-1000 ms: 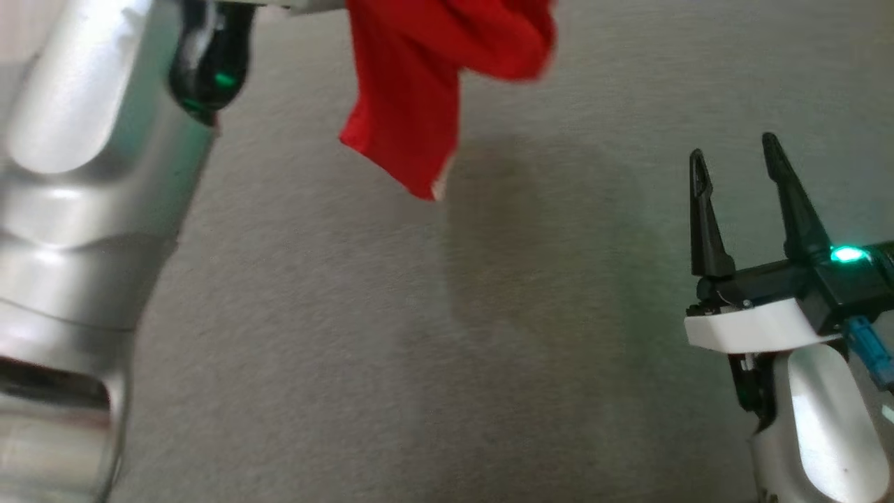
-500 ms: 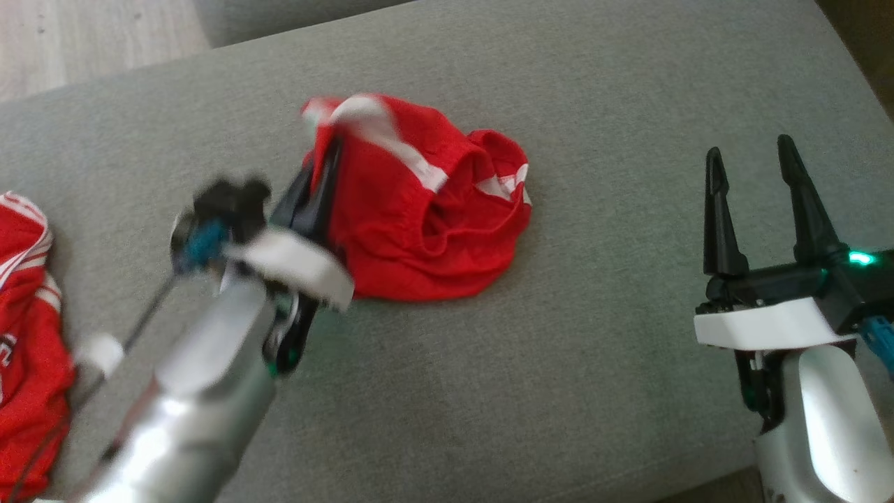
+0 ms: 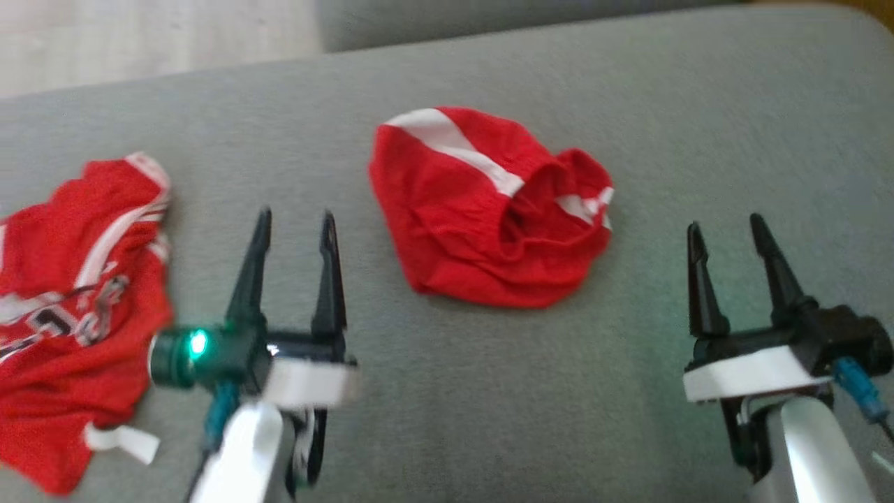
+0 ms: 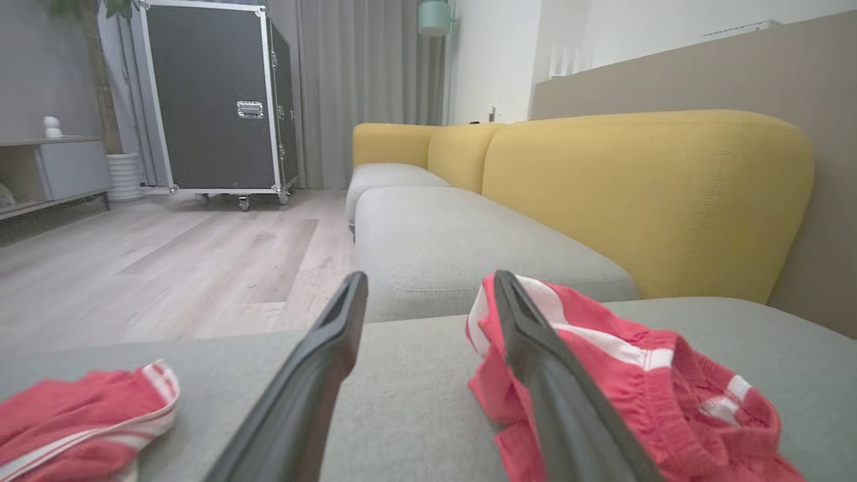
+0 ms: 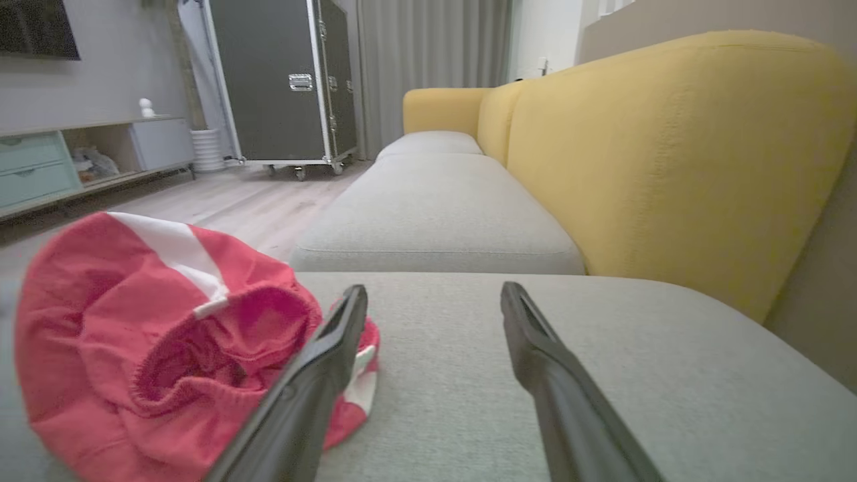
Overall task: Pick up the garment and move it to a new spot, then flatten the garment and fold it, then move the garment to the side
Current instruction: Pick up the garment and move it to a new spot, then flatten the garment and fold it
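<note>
2 pincers out in front of me, both with fingers spread wide and nothing between them. The left pincer and the right pincer are both low over the grey sofa seat; whether either touches the fabric, I cannot tell.

And there is the garment, red with white stripes, lying crumpled on the seat between the 2 pincers. It sits ahead and to the right of my left pincer, and ahead and to the left of my right one. Neither is touching it.

Its long axis runs crosswise to my fingers, from the white-striped end nearer the left pincer to the bunched waistband opening nearer the right. The left pincer looks a shade closer to the cloth. My call is that flattening comes next, and each pincer would take the end on its own side.

Out beyond the left pincer's outer side lies the other red piece, well apart from the garment and best left alone.

The seat is soft, matte and broad, with bare room ahead of both pincers. Further ahead a yellow backrest runs along the right, pale wooden floor spreads to the left, and a black wheeled case stands far off.
</note>
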